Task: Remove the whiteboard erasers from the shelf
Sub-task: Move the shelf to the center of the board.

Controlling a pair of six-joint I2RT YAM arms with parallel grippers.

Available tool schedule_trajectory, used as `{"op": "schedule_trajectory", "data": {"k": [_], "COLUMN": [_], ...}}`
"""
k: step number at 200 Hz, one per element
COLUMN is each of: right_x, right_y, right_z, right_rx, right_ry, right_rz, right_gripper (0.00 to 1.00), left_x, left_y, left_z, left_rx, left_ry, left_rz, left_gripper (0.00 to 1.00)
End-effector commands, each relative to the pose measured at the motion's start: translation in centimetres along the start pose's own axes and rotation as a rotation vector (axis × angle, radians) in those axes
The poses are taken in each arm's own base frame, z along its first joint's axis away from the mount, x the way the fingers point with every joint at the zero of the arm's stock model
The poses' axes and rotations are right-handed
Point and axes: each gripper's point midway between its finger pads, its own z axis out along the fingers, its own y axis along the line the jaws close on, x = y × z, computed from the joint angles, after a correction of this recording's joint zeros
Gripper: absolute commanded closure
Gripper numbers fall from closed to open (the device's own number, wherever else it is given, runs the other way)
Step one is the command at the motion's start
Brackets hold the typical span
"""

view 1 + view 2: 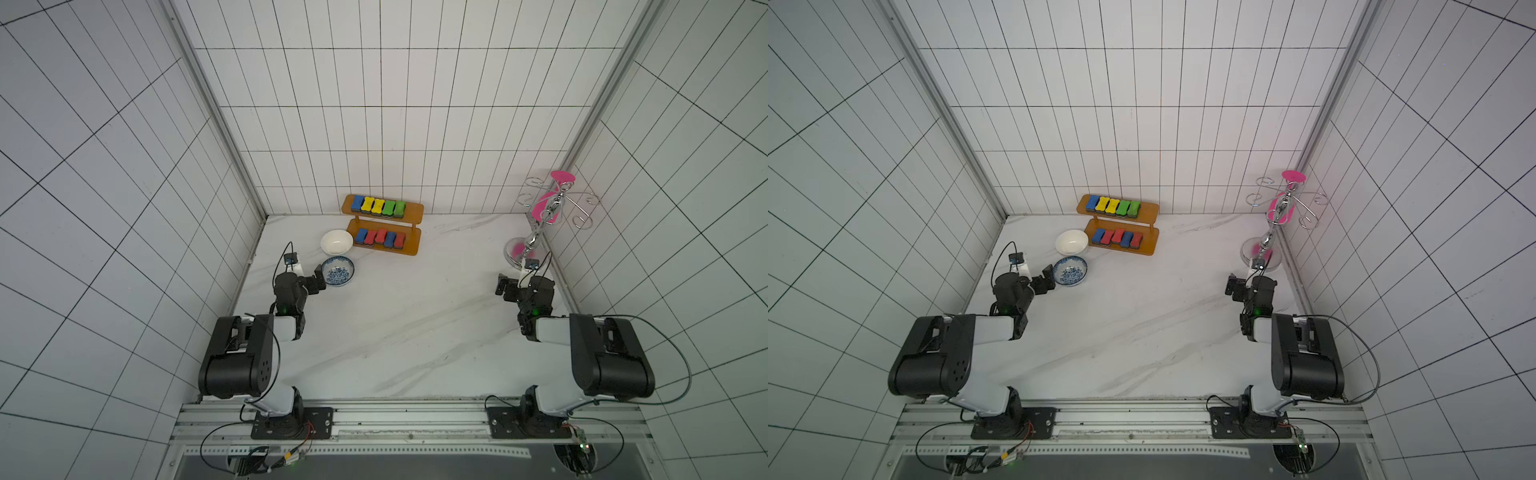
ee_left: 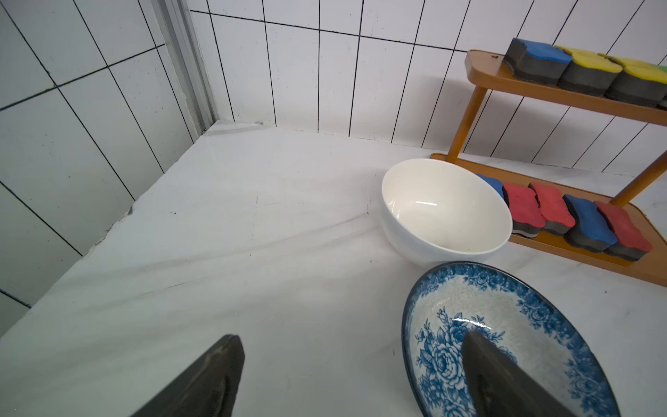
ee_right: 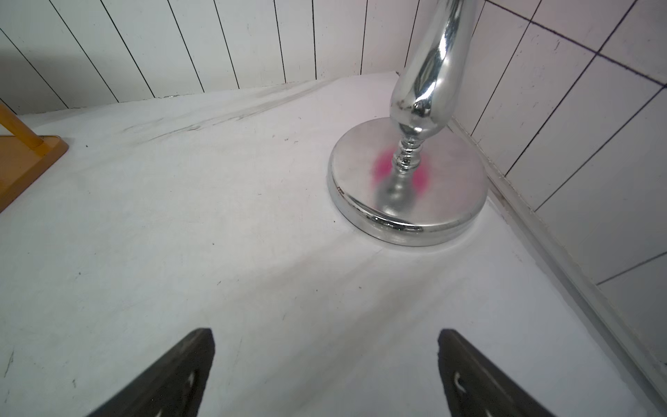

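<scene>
The white marbled surface (image 1: 395, 324) filled the centre of both top views. The left arm (image 1: 232, 357) stood folded at the lower left of the frame and the right arm (image 1: 606, 357) at the lower right.

A chrome stand (image 1: 536, 232) stood at the right edge of the surface, near the side wall, with a pink item on its upper hooks.

The shelf (image 1: 415, 210) stood against the back wall, upper centre of the frame, left of middle. All ten erasers (image 1: 378, 206) were on it. The upper board held blue, yellow, yellow, green and green, and the lower board held blue, red, red, blue and red. Each row was packed side by side.

A white bowl (image 1: 336, 242) sat just left of the lower board. A blue-patterned dish (image 1: 338, 271) sat just below it in the frame.

The left tool (image 2: 352, 339) was released, jaws spread wide and gripping nothing. In the left wrist view one finger (image 2: 483, 368) overlapped the dish, and contact could not be determined. The right tool (image 3: 325, 332) was likewise released and empty, over bare surface near the stand's base. Both tools were well apart from the shelf.
</scene>
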Motion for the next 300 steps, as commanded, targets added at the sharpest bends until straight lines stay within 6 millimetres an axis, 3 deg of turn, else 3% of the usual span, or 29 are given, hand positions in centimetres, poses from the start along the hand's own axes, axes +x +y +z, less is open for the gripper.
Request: {"op": "schedule_trajectory", "data": {"k": [1, 79, 96, 109, 118, 137, 159, 191, 211, 240, 254, 300], "right_x": [-0.8, -0.8, -2.4, -4.7, -6.6, -9.5, -13.5, -16.5, -17.7, -19.1, -19.1, -18.1], "right_y": [-0.4, -0.4, -1.9, -1.0, -0.6, 2.4, 9.2, 19.4, 23.7, 27.6, 29.1, 30.4], "right_z": [0.2, 0.1, -1.2, -2.8, -3.9, -4.8, -4.2, -0.1, 2.4, 5.8, 7.4, 12.3], "right_rx": [0.005, 0.014, 0.166, 0.194, 0.228, 0.149, 0.000, -0.208, -0.325, -0.424, -0.462, -0.542], "right_ry": [-0.018, -0.019, -0.048, -0.037, -0.051, -0.040, -0.070, 0.047, 0.086, 0.122, 0.154, 0.208], "right_rz": [-0.004, -0.008, -0.003, -0.054, 0.024, 0.160, 0.202, 0.171, 0.201, 0.281, 0.327, 0.531], "right_gripper": [0.01, 0.01, 0.01, 0.01, 0.01, 0.01, 0.01, 0.01, 0.07, 0.12, 0.15, 0.23], "left_x": [-0.3, -0.3, -1.8, -2.9, -4.2, -6.7, -9.3, -12.1, -13.2, -14.9, -15.1, -14.2], "left_y": [0.1, 0.1, 1.1, 2.3, 2.4, 1.4, -2.0, -6.3, -8.2, -8.9, -9.0, -10.7], "left_z": [0.0, 0.0, -0.1, -0.2, -0.2, 0.1, 2.1, 5.9, 8.5, 11.6, 13.3, 17.5], "left_rx": [-0.004, -0.004, -0.074, -0.202, -0.258, -0.294, -0.215, -0.068, 0.038, 0.151, 0.204, 0.380], "left_ry": [-0.018, -0.012, -0.041, 0.020, 0.060, 0.042, 0.008, 0.036, 0.088, 0.116, 0.156, 0.237], "left_rz": [-0.001, -0.002, -0.022, -0.033, -0.030, -0.096, -0.139, -0.185, -0.187, -0.234, -0.258, -0.330], "left_gripper": [0.03, 0.03, 0.03, 0.02, 0.02, 0.02, 0.01, 0.02, 0.03, 0.08, 0.16, 0.23]}}
